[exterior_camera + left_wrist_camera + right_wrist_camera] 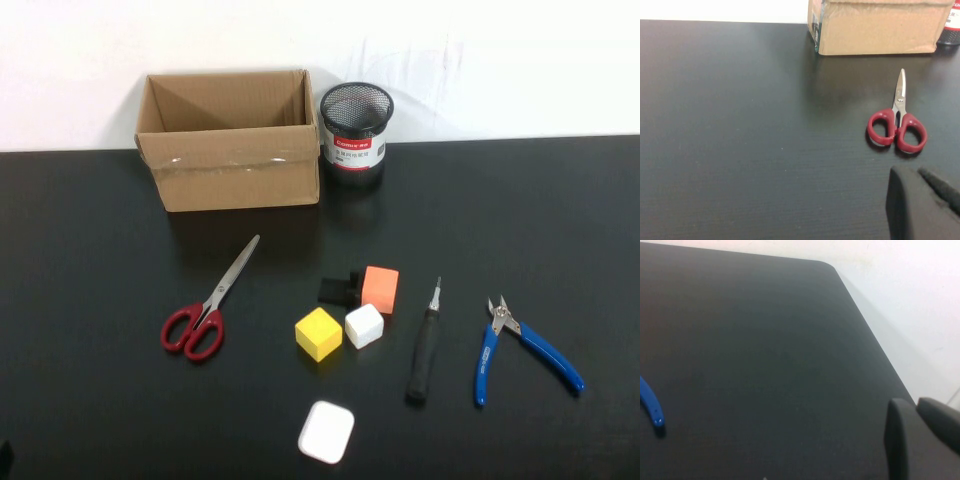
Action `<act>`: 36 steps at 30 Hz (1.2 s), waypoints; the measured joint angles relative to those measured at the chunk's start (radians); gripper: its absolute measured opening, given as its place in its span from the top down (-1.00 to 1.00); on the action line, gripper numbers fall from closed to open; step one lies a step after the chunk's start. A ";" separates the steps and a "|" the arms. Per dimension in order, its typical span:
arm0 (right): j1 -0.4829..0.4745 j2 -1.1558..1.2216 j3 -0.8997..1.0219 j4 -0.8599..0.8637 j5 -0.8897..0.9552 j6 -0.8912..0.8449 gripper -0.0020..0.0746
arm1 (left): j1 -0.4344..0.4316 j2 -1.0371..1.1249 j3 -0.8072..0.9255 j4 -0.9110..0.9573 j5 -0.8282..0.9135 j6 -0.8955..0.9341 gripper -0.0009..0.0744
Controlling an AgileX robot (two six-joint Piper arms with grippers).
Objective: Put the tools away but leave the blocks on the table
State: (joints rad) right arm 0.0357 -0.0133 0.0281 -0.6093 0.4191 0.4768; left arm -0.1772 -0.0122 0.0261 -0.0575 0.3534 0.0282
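left pincer [925,205], right pincer [922,440] — both low, parked

Bare test bench in a lab-like room

You face a matt black table [90,260] against a plain white wall [480,60], with a cardboard box [230,140], a mesh pen cup [355,135] and staged tools and blocks.

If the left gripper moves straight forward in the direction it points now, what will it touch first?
Either the red-handled steel scissors or, if it passes above them, the brown cardboard box: in the left wrist view the scissors lie just ahead of the left gripper, with the brown cardboard box further behind. Depth is unclear, so which of the two it would touch can't be told. The right gripper faces bare black tabletop.
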 joint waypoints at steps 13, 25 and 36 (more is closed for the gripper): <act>0.000 0.000 0.000 0.000 0.000 0.000 0.97 | 0.000 0.000 0.000 0.000 0.000 0.000 0.99; 0.000 0.000 0.000 0.000 0.000 0.000 0.97 | 0.000 0.000 0.000 0.000 0.000 0.000 0.99; 0.000 0.000 0.002 -0.023 -0.084 0.000 0.97 | 0.000 0.000 0.000 0.000 0.000 0.000 0.99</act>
State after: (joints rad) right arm 0.0357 -0.0133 0.0303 -0.6327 0.3350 0.4768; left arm -0.1772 -0.0122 0.0261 -0.0575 0.3534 0.0282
